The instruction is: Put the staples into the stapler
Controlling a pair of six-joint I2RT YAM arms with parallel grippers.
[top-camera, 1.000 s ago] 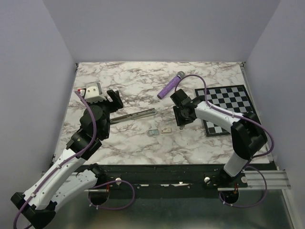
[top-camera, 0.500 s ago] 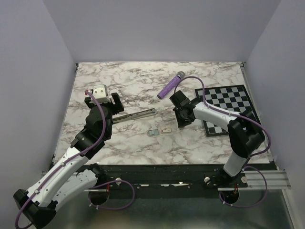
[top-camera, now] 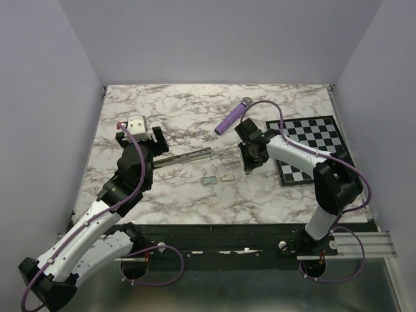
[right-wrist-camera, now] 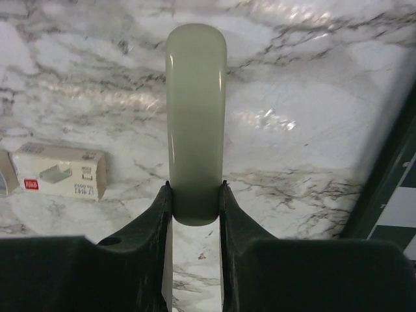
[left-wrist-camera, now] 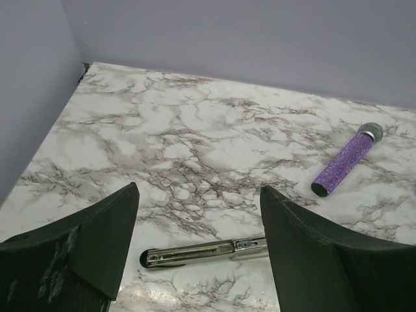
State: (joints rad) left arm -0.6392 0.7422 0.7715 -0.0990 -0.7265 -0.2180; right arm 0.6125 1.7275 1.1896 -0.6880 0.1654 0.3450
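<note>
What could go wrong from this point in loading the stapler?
The right end effector pinches the beige stapler cover by one end only, so it may pivot or slip.
The thin metal rail lies flat below the open left end effector and could skid when pinched.
The staple box and grey block lie close together, so a sweep might knock both.

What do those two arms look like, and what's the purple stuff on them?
The left arm and right arm have white shells between black joints, each trailing a looping purple cable. The left gripper and right gripper have matte black, wedge-shaped fingers. A small white camera box tops the left wrist.
</note>
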